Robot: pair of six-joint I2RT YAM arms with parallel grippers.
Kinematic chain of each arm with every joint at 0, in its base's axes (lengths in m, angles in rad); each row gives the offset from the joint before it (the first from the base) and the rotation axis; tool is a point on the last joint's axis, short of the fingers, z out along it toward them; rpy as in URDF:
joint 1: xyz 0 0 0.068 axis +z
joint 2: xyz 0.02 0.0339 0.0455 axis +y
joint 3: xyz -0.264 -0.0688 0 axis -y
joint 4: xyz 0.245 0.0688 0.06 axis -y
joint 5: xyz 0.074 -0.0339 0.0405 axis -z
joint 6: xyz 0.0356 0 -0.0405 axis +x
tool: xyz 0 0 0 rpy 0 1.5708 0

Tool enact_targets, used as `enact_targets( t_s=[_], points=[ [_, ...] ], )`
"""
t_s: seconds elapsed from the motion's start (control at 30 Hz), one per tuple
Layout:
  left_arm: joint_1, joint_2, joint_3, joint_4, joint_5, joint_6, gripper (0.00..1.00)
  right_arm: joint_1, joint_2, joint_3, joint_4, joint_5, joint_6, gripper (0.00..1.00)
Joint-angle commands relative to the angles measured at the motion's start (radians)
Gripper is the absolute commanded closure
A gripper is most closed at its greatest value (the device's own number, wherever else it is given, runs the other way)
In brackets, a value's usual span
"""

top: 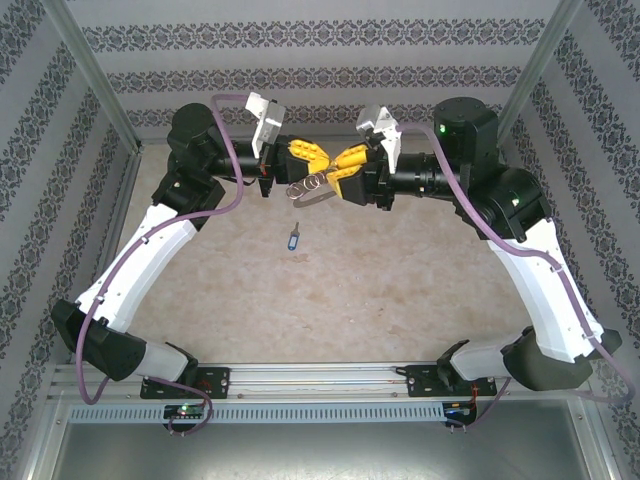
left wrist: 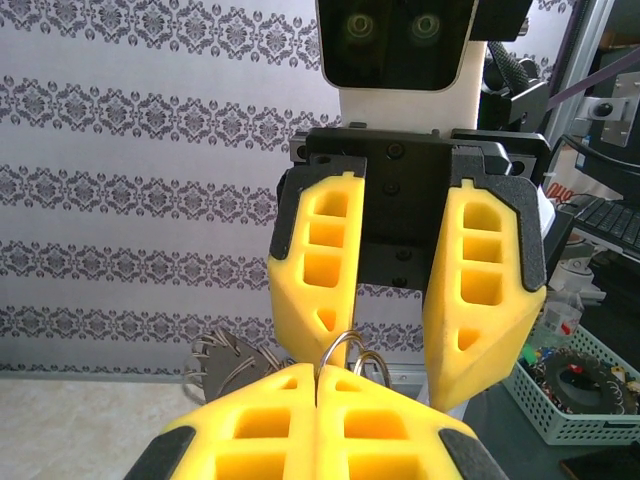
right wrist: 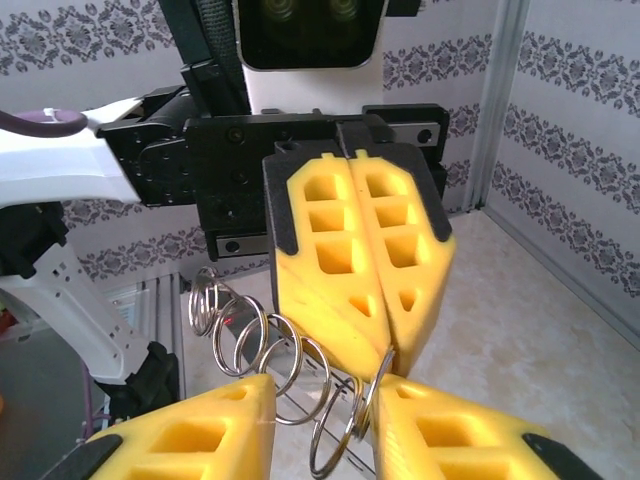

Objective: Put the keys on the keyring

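Yellow fingers [left wrist: 260, 425] of your left gripper [left wrist: 318, 372] are pressing flat together at the bottom of the left wrist view, clamping a thin wire loop of the keyring [top: 310, 188] right at the tips. In the top view the keyring is hanging in the air at upper centre, just below the point where the two grippers are meeting nose to nose. The rest of its grey metal loops are fanning out to the lower left of that pinch.

Your right gripper [right wrist: 322, 400] is sitting with its jaws parted. In the right wrist view the loops are lying in the gap between its two fingers; you can't tell if either pad is touching the wire.

The blue-headed key [top: 293, 238] is lying alone on the beige table [top: 400, 270], a bit left of centre in the top view, below the keyring and apart from it. Neither gripper is touching it
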Motion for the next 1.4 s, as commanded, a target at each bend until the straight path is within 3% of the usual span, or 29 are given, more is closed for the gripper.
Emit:
enact_targets(
  t_s=[0.0, 0.37, 0.53, 0.93, 1.37],
  points=[
    [0.008, -0.028, -0.009, 0.011, -0.019, 0.024, 1.00, -0.010, -0.036, -0.027, 0.058, 0.010, 0.032, 0.68],
    [0.016, -0.037, -0.042, 0.119, -0.022, -0.054, 1.00, -0.069, -0.152, -0.194, 0.204, 0.059, 0.164, 0.71],
    [0.025, -0.034, -0.055, 0.205, -0.013, -0.122, 1.00, -0.080, -0.160, -0.229, 0.217, 0.005, 0.198, 0.76],
    [0.027, -0.031, -0.056, 0.227, -0.009, -0.143, 1.00, -0.104, -0.150, -0.278, 0.293, -0.065, 0.252, 0.69],
    [0.027, -0.019, -0.056, 0.231, -0.003, -0.145, 1.00, -0.119, -0.125, -0.274, 0.325, -0.135, 0.272, 0.73]
  ],
)
